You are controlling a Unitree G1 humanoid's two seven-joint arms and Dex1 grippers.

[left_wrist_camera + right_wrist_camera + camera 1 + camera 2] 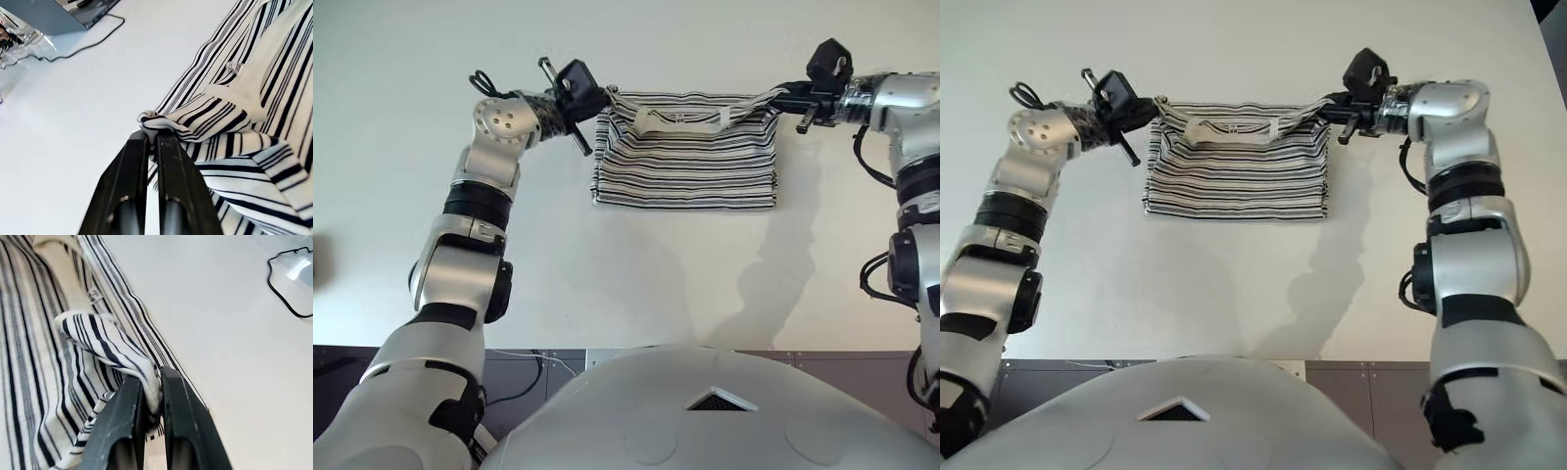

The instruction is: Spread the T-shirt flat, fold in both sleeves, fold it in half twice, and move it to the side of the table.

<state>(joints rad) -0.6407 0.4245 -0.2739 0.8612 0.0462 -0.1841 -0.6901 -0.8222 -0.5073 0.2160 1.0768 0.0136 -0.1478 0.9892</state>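
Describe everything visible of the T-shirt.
The T-shirt is soft fabric, white with thin dark stripes, folded into a layered rectangle on the white table. A cream neck band with a small tag shows along its far edge. The left gripper and right gripper each pinch a raised far corner, fingers shut.

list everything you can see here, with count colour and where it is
T-shirt: 1, black and white stripes, folded at the far middle of the table, its two upper corners pinched and held taut
table: 1, white, under the shirt
cable: 2 seen, black, one running to the box, another on the pale surface on the right arm's side
box: 1, grey, beyond the table
left gripper: 1, black, shut on the shirt's left corner
right gripper: 1, black, shut on the right corner
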